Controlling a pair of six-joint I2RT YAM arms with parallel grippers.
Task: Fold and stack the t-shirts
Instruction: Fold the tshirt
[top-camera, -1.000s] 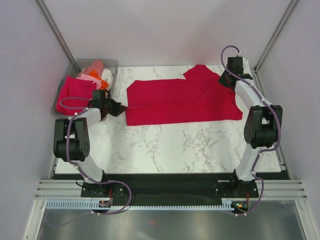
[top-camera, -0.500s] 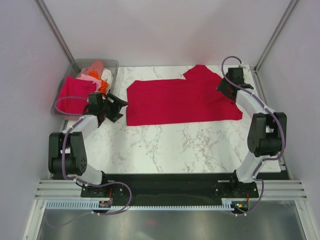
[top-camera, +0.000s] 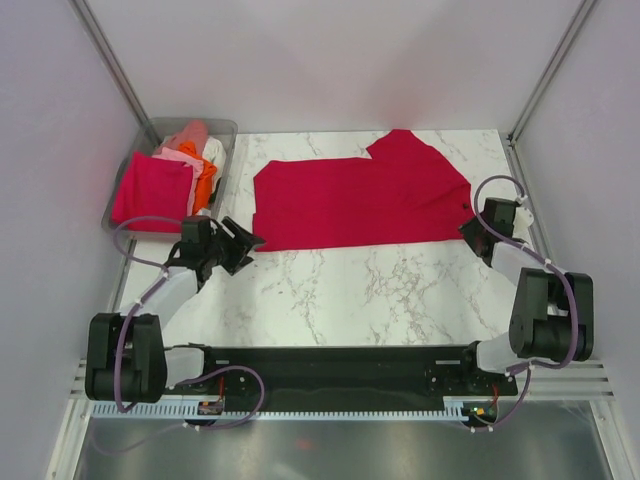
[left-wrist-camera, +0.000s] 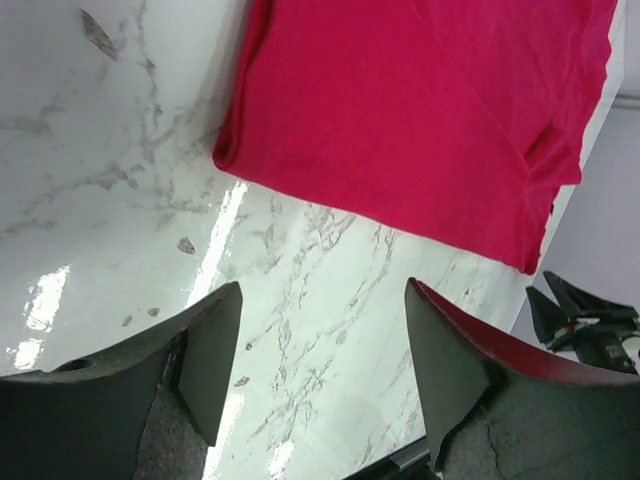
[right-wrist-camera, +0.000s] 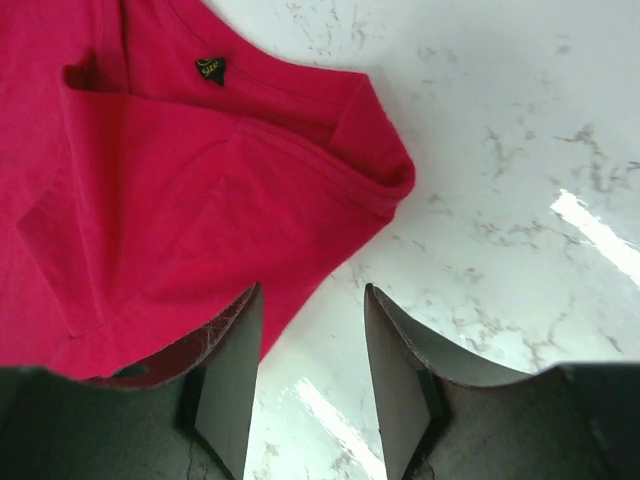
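A crimson red t-shirt (top-camera: 360, 205) lies folded into a long band across the back of the marble table (top-camera: 330, 290). My left gripper (top-camera: 245, 243) hovers open just off the shirt's near left corner, with only bare table between its fingers (left-wrist-camera: 320, 350). The shirt (left-wrist-camera: 420, 110) fills the top of the left wrist view. My right gripper (top-camera: 472, 228) is open beside the shirt's right end, its jaws (right-wrist-camera: 310, 370) over the edge of the shirt (right-wrist-camera: 180, 170), whose neck label (right-wrist-camera: 210, 68) shows. More t-shirts sit in the bin: magenta-pink (top-camera: 152, 190), orange (top-camera: 205, 180), pale pink (top-camera: 185, 140), white (top-camera: 213, 150).
The clear grey plastic bin (top-camera: 222, 124) stands at the back left corner, partly off the table. Frame posts rise at both back corners and plain walls close the sides. The right gripper (left-wrist-camera: 585, 320) also shows at the right edge of the left wrist view.
Both grippers were shut at the shirt's left edge and back right end; they have let go, opened, and drawn back toward the near side. The shirt lies still.
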